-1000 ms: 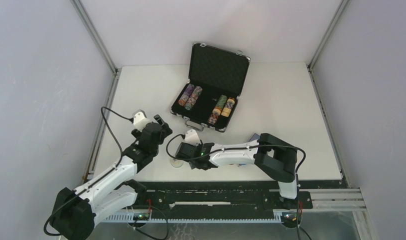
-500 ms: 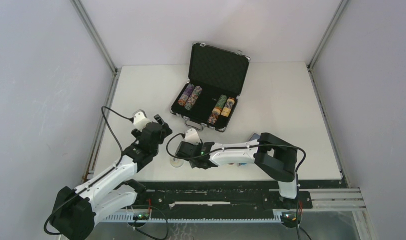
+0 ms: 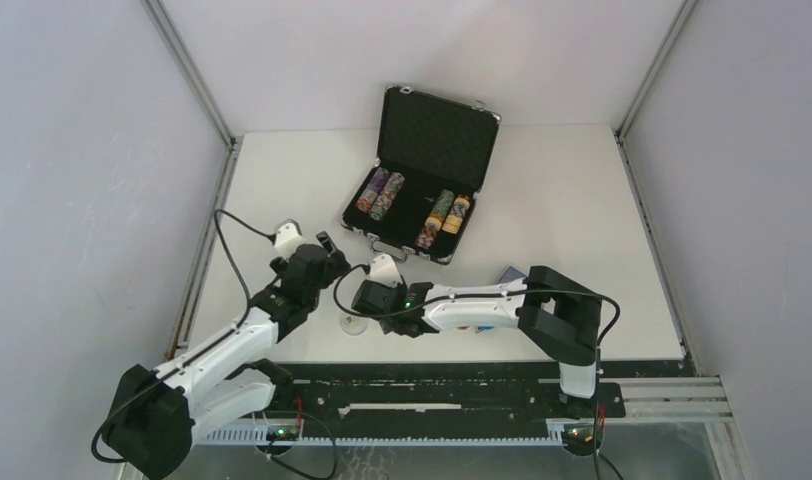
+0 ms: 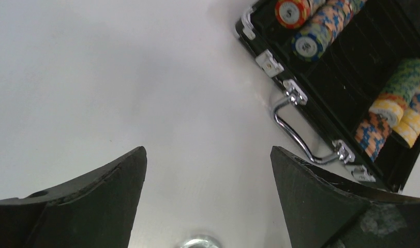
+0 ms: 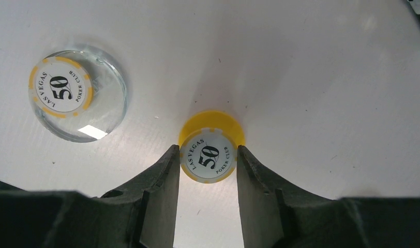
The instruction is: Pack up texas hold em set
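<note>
The black briefcase (image 3: 437,135) with silver edges lies open at the back middle, with rolls of multicoloured chips (image 3: 380,193) in its tray. In the right wrist view my right gripper (image 5: 208,151) is shut on a yellow "50" token (image 5: 210,157), held by its edges just above the table. A clear token (image 5: 76,95) with a "50" chip inside lies to its left; it also shows in the top view (image 3: 354,324). My left gripper (image 4: 208,152) is open and empty above the table, the clear token (image 4: 200,242) just below it and the case handle (image 4: 296,132) to its right.
A small bluish flat thing (image 3: 509,273) lies by the right arm's elbow, partly hidden. Something coloured shows under the right forearm (image 3: 477,327). White walls with metal posts close in the table on three sides. The two grippers are close together near the front edge.
My left gripper has moved a little to the right, towards the right gripper. The right gripper and the clear token have hardly moved.
</note>
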`<state>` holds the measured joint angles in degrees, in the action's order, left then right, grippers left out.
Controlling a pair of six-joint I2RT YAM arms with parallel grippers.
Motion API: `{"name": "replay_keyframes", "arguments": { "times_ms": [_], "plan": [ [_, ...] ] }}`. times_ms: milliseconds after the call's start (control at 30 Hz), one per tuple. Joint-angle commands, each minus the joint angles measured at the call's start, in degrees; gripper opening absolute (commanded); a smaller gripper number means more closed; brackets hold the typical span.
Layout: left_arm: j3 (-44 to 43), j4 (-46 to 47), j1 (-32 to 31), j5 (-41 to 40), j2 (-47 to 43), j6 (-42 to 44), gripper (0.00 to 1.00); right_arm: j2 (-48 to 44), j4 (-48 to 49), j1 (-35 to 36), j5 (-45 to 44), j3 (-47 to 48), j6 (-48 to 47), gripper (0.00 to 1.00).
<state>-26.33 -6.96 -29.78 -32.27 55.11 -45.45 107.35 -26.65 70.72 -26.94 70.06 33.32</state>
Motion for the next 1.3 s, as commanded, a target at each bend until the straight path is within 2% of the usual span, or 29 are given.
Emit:
{"name": "replay_keyframes", "arguments": {
  "times_ms": [0, 167, 367, 567, 833, 967, 1267],
  "plan": [
    [-4.52, 1.75, -0.27, 8.20, 2.19, 3.14, 0.94, -4.86, 2.93, -0.49, -1.72, -1.08, -3.25, 0.44],
    [-9.25, -1.19, -0.17, 15.26, 6.58, 5.15, 0.94, -7.48, 7.11, -0.71, -1.49, -4.70, -6.67, 0.44],
    [-9.49, -1.56, -0.18, 20.66, 6.71, 5.68, 0.91, -9.49, 8.67, -0.76, -1.86, -6.32, -8.53, 0.44],
    [-8.28, 1.27, -0.11, 33.09, 6.24, 5.20, 0.90, -12.33, 11.12, -0.67, -2.23, -8.77, -10.62, 0.44],
    [-6.09, 7.75, 1.28, 45.94, 8.92, 4.35, 0.74, -19.05, 19.81, 0.06, -3.14, -16.85, -14.66, 0.45],
    [-6.06, 10.74, 1.27, 52.68, 11.46, 3.44, 0.72, -22.19, 22.42, 0.30, -3.10, -19.57, -15.84, 0.45],
    [-4.68, 15.76, 1.22, 61.47, 15.90, 0.81, 0.67, -26.53, 22.25, 0.47, -5.11, -21.86, -17.73, 0.45]
  ]
}}
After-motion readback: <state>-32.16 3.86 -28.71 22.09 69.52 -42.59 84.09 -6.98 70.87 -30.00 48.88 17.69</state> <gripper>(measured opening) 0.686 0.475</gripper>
